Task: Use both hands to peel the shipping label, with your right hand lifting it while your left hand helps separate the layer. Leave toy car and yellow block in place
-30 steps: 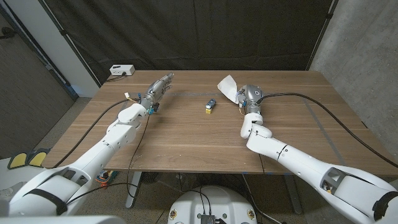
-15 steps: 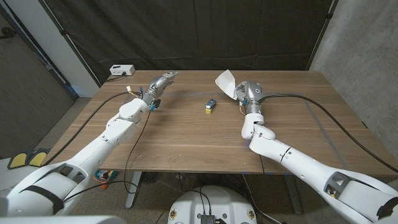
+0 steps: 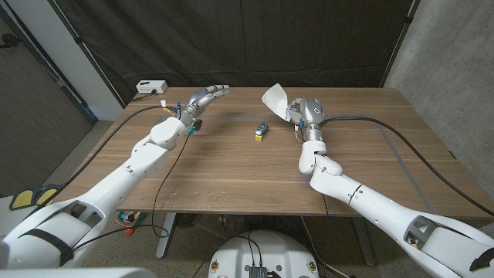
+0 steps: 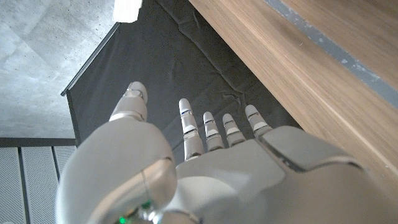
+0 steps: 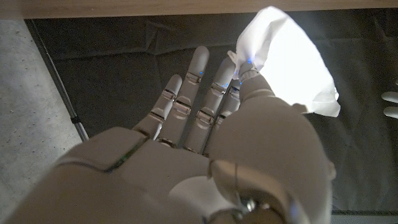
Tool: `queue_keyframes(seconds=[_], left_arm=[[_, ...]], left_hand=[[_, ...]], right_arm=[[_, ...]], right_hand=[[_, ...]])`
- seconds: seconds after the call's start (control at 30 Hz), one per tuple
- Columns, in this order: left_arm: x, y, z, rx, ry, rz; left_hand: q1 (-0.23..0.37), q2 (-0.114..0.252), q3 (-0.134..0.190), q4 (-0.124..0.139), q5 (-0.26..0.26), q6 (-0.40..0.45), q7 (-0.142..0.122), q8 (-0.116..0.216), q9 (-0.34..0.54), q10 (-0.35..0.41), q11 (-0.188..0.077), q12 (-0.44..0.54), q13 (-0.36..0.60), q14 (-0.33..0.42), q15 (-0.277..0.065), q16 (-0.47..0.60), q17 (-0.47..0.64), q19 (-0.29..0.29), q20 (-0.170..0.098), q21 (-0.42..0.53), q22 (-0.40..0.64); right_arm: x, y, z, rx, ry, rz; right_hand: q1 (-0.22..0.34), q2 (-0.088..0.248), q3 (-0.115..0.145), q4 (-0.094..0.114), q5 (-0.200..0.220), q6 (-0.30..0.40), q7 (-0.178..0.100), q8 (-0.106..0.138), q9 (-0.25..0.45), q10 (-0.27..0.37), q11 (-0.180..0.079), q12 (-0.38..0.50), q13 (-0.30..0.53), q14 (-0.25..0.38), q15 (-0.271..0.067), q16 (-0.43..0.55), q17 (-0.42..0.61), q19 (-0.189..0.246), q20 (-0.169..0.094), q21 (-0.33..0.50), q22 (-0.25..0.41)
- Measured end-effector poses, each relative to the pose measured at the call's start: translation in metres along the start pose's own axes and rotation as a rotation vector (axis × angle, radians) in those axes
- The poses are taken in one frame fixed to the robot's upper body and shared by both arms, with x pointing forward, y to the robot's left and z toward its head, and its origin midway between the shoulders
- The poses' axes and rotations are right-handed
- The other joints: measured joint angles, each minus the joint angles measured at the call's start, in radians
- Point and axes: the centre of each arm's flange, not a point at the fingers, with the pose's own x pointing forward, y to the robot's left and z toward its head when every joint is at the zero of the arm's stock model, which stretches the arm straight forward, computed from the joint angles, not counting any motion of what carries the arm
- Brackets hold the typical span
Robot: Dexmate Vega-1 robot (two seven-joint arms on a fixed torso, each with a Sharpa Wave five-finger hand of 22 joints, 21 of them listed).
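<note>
2 hands are raised above the table's (image 3: 231, 166) far half. The right hand (image 3: 303, 113) pinches the shipping label (image 3: 276, 100) by one edge between thumb and fingertips; the sheet projects beyond the fingertips toward the left hand (image 3: 202, 99), which is empty with fingers extended and apart, well clear of the label. The label appears thin, light and limp, likely to curl or tear; the free corner opposite the pinch is judged the best hold. The toy car (image 3: 262, 127) and yellow block (image 3: 258, 138) lie below, between both hands.
</note>
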Motion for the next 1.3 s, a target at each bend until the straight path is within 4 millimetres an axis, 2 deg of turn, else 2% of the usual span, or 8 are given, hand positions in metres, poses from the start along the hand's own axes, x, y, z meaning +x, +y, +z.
queue_keyframes(seconds=[0.13, 0.4, 0.5, 0.73, 1.0, 1.23, 1.3], left_arm=[[0.000, -0.003, 0.003, 0.023, -0.007, -0.005], [0.001, -0.008, 0.011, 0.053, -0.029, -0.013], [0.001, -0.009, 0.013, 0.056, -0.037, -0.013], [0.002, -0.015, 0.018, 0.064, -0.062, -0.010], [0.003, -0.019, 0.023, 0.065, -0.085, -0.007], [0.004, -0.023, 0.027, 0.069, -0.101, -0.010], [0.004, -0.024, 0.027, 0.068, -0.102, -0.012]], left_hand=[[0.031, 0.004, 0.008, 0.000, 0.000, 0.007, -0.003, 0.000, 0.000, 0.002, -0.002, 0.000, 0.000, 0.000, 0.000, 0.000, 0.000, 0.002, -0.001, 0.000, 0.000], [0.073, -0.028, 0.002, 0.006, 0.000, 0.057, -0.014, 0.023, 0.005, 0.009, -0.009, -0.007, 0.005, 0.004, -0.004, 0.000, 0.000, 0.006, -0.005, -0.005, -0.005], [0.067, -0.057, -0.014, 0.016, 0.000, 0.080, -0.012, 0.028, 0.003, 0.017, -0.017, -0.007, 0.009, 0.004, -0.004, 0.000, 0.000, -0.002, -0.004, -0.012, -0.005], [0.073, -0.075, -0.020, 0.020, 0.000, 0.145, -0.006, 0.050, 0.002, 0.034, -0.034, -0.007, 0.009, 0.004, -0.003, 0.000, 0.000, -0.005, -0.001, -0.018, -0.002], [0.116, -0.047, -0.017, 0.022, 0.005, 0.177, -0.020, 0.058, 0.005, 0.044, -0.044, -0.007, 0.009, 0.020, -0.009, 0.007, 0.005, 0.014, -0.003, -0.018, -0.002], [0.141, -0.044, -0.009, 0.021, 0.005, 0.171, -0.031, 0.058, 0.005, 0.045, -0.045, -0.007, 0.014, 0.024, -0.013, 0.007, 0.004, 0.021, 0.003, -0.018, -0.004], [0.141, -0.044, -0.009, 0.021, 0.005, 0.163, -0.025, 0.058, 0.005, 0.045, -0.045, -0.007, 0.014, 0.024, -0.013, 0.007, 0.004, 0.024, 0.006, -0.018, -0.005]], right_arm=[[0.000, -0.002, 0.005, 0.010, -0.020, -0.009], [-0.001, -0.005, 0.015, 0.023, -0.059, -0.029], [-0.001, -0.006, 0.018, 0.026, -0.071, -0.034], [-0.002, -0.006, 0.026, 0.035, -0.099, -0.042], [-0.002, -0.008, 0.033, 0.042, -0.127, -0.055], [-0.002, -0.009, 0.037, 0.046, -0.144, -0.069], [-0.002, -0.010, 0.038, 0.046, -0.147, -0.071]], right_hand=[[0.000, 0.000, 0.000, 0.000, 0.000, 0.000, 0.000, 0.000, 0.000, 0.000, 0.000, 0.000, 0.000, 0.005, -0.005, 0.000, 0.002, 0.000, 0.000, 0.006, 0.002], [0.001, 0.000, -0.004, 0.004, 0.000, -0.002, -0.002, 0.000, 0.000, 0.006, -0.006, 0.000, 0.000, 0.008, -0.004, 0.000, 0.005, 0.004, 0.004, 0.014, 0.005], [0.004, 0.002, -0.004, 0.004, -0.008, -0.002, -0.002, 0.001, 0.000, 0.006, -0.006, 0.000, 0.000, 0.011, -0.005, 0.000, 0.006, 0.004, 0.004, 0.014, 0.005], [0.005, 0.003, -0.004, 0.004, -0.008, -0.002, -0.002, 0.003, 0.000, 0.006, -0.005, 0.000, 0.000, 0.014, -0.007, -0.008, 0.006, 0.004, 0.004, 0.025, 0.005], [0.005, 0.003, -0.004, 0.004, -0.008, -0.002, -0.002, 0.003, 0.000, 0.005, -0.005, 0.000, 0.000, 0.014, -0.007, -0.008, 0.011, 0.004, 0.004, 0.031, 0.005], [0.009, 0.002, -0.004, 0.004, -0.008, -0.003, -0.003, 0.003, 0.000, 0.005, -0.005, 0.000, 0.000, 0.014, -0.007, -0.014, 0.011, 0.004, 0.004, 0.037, 0.005], [0.009, 0.002, -0.004, 0.004, -0.008, -0.003, -0.003, 0.004, 0.000, 0.005, -0.005, 0.000, 0.000, 0.014, -0.007, -0.015, 0.011, 0.004, 0.004, 0.037, 0.005]])
